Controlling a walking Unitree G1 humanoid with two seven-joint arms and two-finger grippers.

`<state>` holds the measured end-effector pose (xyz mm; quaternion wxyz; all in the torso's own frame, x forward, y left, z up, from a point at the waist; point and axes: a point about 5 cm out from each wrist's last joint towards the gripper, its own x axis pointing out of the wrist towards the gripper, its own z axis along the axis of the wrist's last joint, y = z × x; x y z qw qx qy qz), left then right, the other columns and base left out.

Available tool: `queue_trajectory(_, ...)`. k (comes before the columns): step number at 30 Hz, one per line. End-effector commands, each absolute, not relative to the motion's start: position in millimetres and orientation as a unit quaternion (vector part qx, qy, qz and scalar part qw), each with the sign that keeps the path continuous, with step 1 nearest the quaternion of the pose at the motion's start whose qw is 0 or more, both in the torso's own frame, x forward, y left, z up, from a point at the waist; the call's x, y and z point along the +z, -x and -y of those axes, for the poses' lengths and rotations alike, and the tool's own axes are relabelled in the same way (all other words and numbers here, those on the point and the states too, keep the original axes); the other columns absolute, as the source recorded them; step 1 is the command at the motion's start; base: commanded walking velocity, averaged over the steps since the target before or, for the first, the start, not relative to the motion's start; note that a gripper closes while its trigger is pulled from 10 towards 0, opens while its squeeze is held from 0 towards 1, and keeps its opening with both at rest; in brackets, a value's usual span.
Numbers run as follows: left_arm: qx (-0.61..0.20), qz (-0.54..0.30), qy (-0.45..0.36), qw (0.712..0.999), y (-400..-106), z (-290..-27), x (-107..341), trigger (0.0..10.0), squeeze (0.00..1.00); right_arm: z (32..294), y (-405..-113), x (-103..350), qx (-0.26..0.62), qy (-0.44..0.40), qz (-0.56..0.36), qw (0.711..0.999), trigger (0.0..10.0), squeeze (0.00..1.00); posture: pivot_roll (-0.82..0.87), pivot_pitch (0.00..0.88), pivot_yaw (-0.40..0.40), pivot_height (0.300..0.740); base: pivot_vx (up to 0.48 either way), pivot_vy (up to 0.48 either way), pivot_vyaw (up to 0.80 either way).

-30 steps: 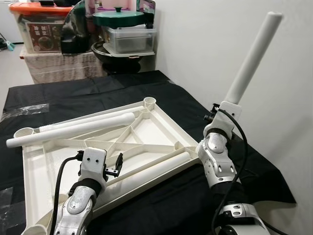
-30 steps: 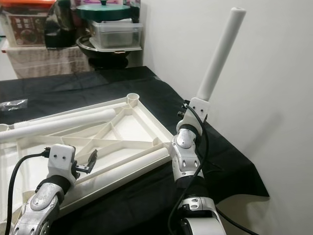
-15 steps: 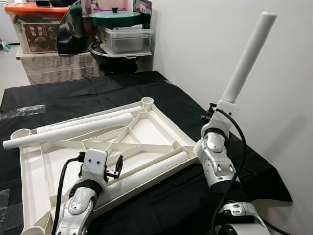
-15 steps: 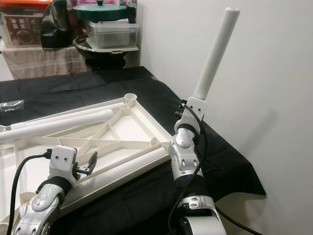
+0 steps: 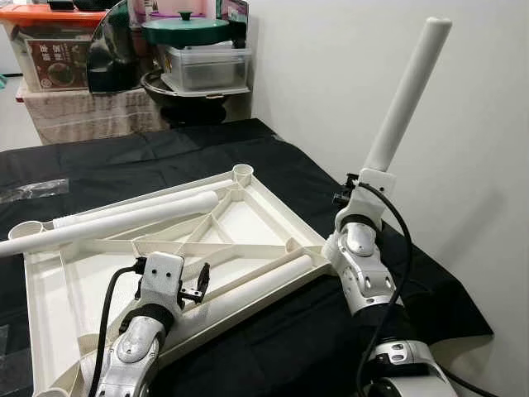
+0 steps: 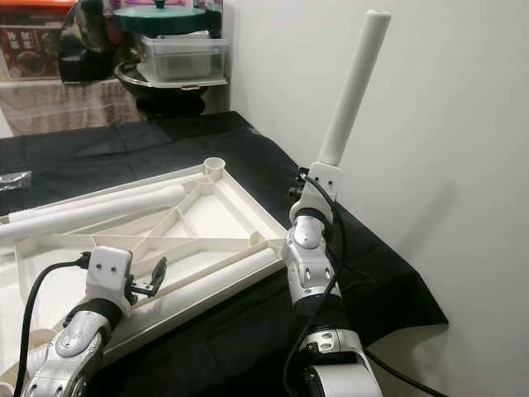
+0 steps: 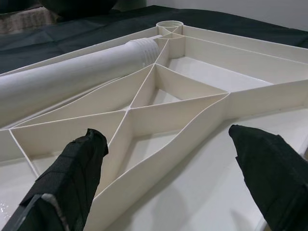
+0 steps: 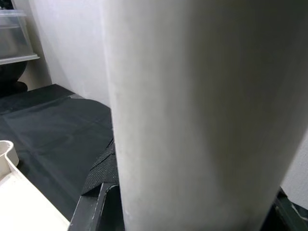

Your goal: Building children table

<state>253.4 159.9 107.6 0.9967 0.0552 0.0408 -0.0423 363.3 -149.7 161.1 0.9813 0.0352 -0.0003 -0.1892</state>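
Gripping the white plastic cylindrical table leg (image 5: 405, 99) upright in my right gripper (image 5: 369, 178), left gripper (image 7: 168, 159) fingers open over the upturned white ribbed plastic tabletop (image 5: 248, 219) on the black-draped desk (image 5: 124, 161). I'd tip the leg plumb over the 12 o'clock corner socket (image 5: 242, 173) before pressing.

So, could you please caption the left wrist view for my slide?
Open left gripper hovering over the ribbed underside of the white tabletop, a table leg lying across it.

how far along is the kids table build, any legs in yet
No legs look fitted: the upside-down tabletop has an open far corner socket, and three legs lie loose on it. The right end effector holds a fourth leg up. The open left end effector hovers over the ribs. All legs remain.
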Motion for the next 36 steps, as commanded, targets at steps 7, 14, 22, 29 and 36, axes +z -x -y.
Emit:
queue_trajectory(7,-0.049,-0.042,-0.066,0.996,-254,-160,106,10.0,0.00,153,-351,111,-0.190,-0.020,-0.113,0.975,10.0,0.00,0.05,0.000,-0.083,0.740,0.000,0.000,0.00)
queue_trajectory(14,-0.050,-0.040,-0.069,0.996,-254,-160,107,10.0,0.00,144,-353,111,-0.167,-0.049,-0.117,0.978,10.0,0.00,0.06,0.000,-0.084,0.740,0.000,0.000,0.00)
queue_trajectory(22,-0.046,-0.036,-0.072,0.996,-255,-162,110,10.0,0.00,100,-365,126,-0.096,-0.137,-0.095,0.981,10.0,0.00,0.09,0.000,-0.097,0.740,0.000,0.000,0.00)
queue_trajectory(29,-0.043,-0.036,-0.075,0.996,-254,-165,110,10.0,0.00,70,-366,141,-0.038,-0.168,-0.074,0.982,10.0,0.00,0.09,0.000,-0.097,0.740,0.000,0.000,0.00)
queue_trajectory(36,-0.046,-0.034,-0.076,0.996,-256,-163,112,10.0,0.00,38,-356,146,0.078,-0.204,-0.071,0.973,10.0,0.00,0.08,0.000,-0.088,0.740,0.000,0.000,0.00)
